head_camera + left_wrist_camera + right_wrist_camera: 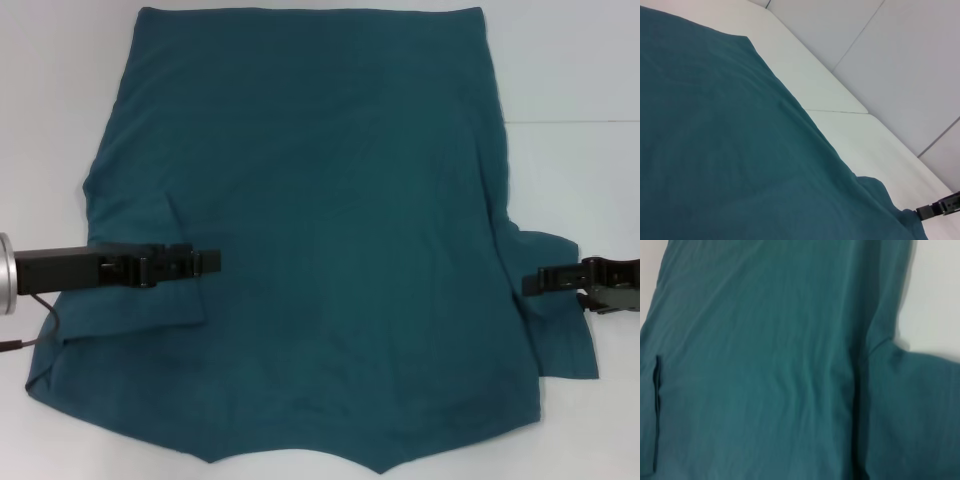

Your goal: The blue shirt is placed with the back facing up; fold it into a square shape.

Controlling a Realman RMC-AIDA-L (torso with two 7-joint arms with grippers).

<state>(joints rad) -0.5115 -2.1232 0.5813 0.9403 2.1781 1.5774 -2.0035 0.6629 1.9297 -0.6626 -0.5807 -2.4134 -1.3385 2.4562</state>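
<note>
The blue shirt (330,230) lies spread on the white table (580,70), plain side up, hem at the far end. Its left sleeve is folded inward over the body as a flap (150,300). My left gripper (208,262) reaches in from the left, well above that flap. My right gripper (530,281) sits over the right sleeve (560,320), which still lies spread outward. The left wrist view shows the shirt (715,150) and, far off, the right gripper (927,212) at the cloth's edge. Teal cloth (765,365) fills the right wrist view.
Bare white table surrounds the shirt on the left (50,120) and right. A thin seam (570,122) crosses the table on the right. The shirt's near edge reaches the head view's lower border. A pale panelled wall (900,60) stands beyond the table's far edge.
</note>
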